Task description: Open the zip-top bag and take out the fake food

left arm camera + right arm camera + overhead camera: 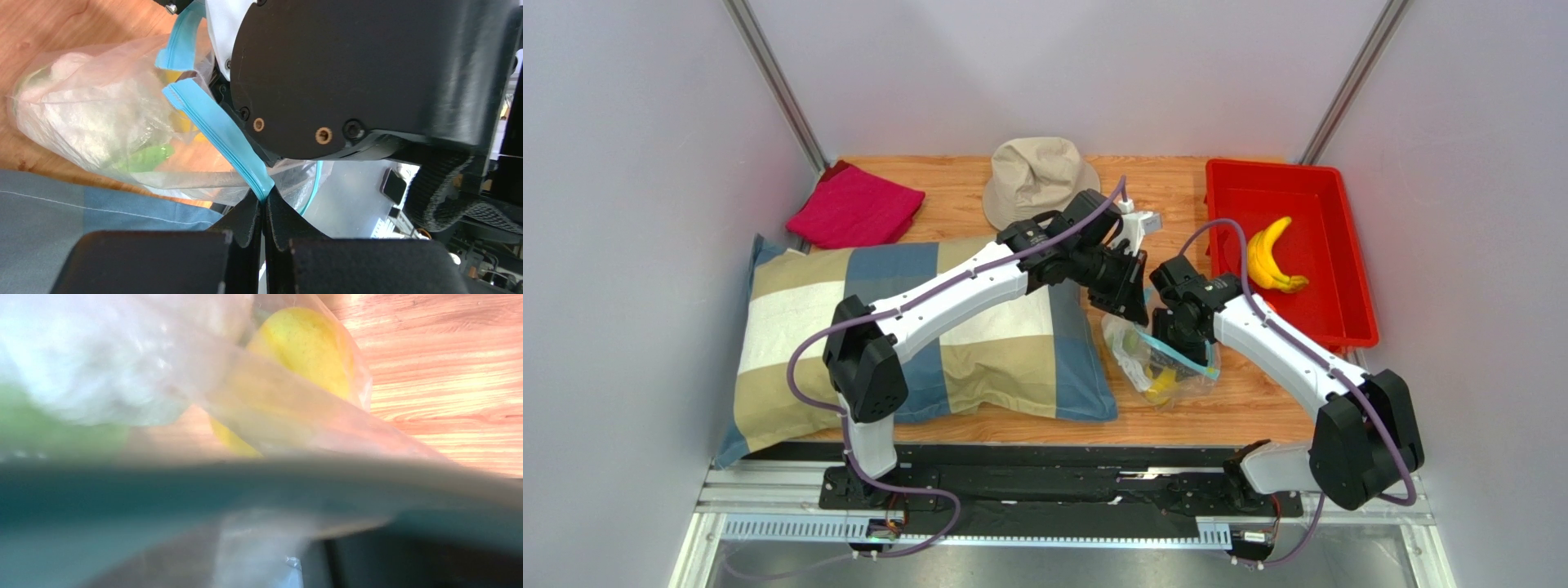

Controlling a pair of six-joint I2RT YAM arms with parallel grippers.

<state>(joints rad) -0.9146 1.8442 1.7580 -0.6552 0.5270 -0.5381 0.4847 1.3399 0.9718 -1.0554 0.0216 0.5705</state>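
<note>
Left hand (264, 207) pinches the zip-top bag's (184, 179) blue strip (215, 138) (cauliflower (77, 107) inside).

Wooden worktop (952, 196), checked pillow (805, 331) covering its left side, red cloth (854, 208) and beige hat (1044, 172) along the far edge, red tray (1320, 208) at right, zip-top bag (1155, 361) just beside the pillow's right edge.

On a wooden table (952, 202): checked pillow (793, 331) across the left, red cloth (854, 208) just behind it at the back-left corner, beige hat (1038, 172) at back centre, red tray (1326, 221) along the right edge, apart from the hat.
</note>
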